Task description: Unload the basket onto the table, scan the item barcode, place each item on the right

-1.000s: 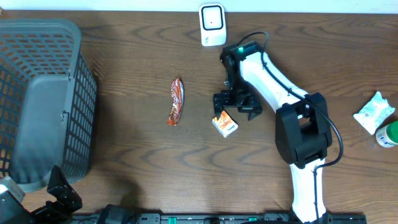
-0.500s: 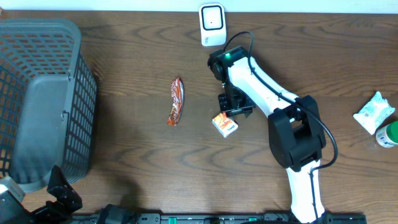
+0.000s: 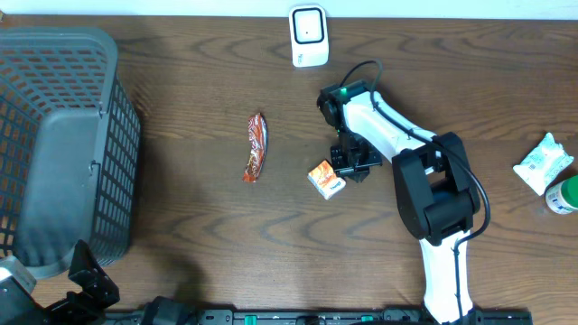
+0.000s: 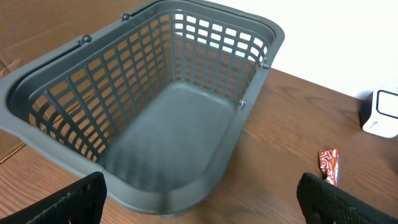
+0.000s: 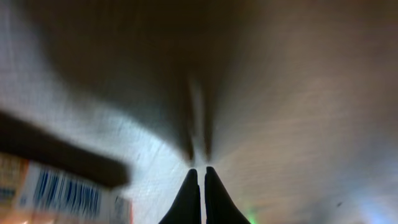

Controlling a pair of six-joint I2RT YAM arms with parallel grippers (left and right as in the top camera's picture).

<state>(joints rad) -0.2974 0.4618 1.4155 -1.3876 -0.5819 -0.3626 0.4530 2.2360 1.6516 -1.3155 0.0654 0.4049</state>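
A small orange and white box [image 3: 326,179] lies on the wooden table, and its barcode face shows at the lower left of the right wrist view [image 5: 62,193]. My right gripper [image 3: 351,166] sits low just right of the box, shut with nothing between its fingers [image 5: 199,182]. The white scanner [image 3: 308,36] stands at the table's far edge, also visible at the right edge of the left wrist view [image 4: 380,112]. My left gripper [image 4: 202,202] is open and empty at the near left corner [image 3: 88,278], facing the basket.
A large grey mesh basket [image 3: 108,135] fills the left side [image 4: 261,37]. A red-brown snack wrapper [image 3: 256,146] lies left of the box [image 4: 329,165]. A white packet [image 3: 544,162] and a green-capped bottle [image 3: 564,194] sit at the right edge.
My right gripper went from open to shut, closing on nothing, and shifted slightly nearer and to the right. The box stayed on the table. The left arm has not moved.
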